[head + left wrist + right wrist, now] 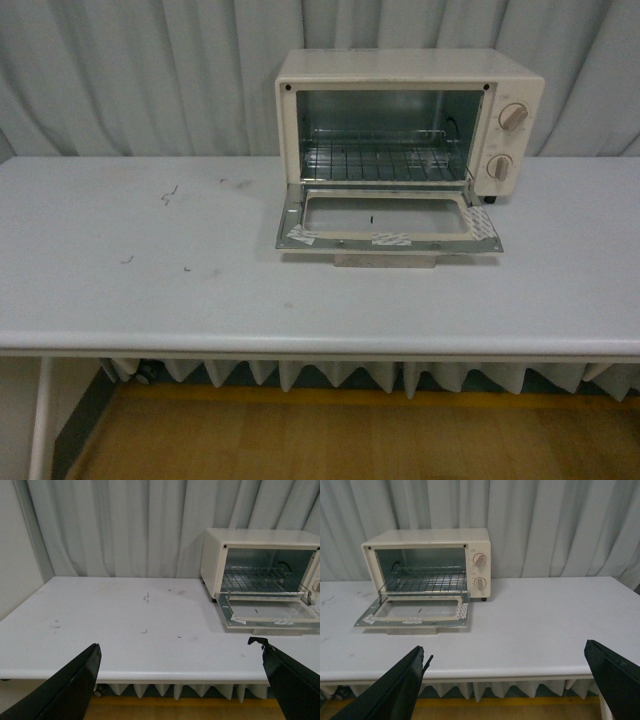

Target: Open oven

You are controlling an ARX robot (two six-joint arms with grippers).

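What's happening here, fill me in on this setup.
Nothing is being handled right now. The oven sits on the white table with its door dropped fully open and lying flat, the wire rack showing inside. The left gripper and right gripper are both open, holding nothing, and hang back off the table's near edge, well clear of the oven. The opening looks done.

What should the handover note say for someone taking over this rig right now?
Left gripper: open, empty, held back from the table's near edge.
Right gripper: open, empty, also back from the table.
Oven: at the table's far side. Its door lies folded flat; the wire rack is exposed.
Done: oven is open.
Left: nothing apparent.
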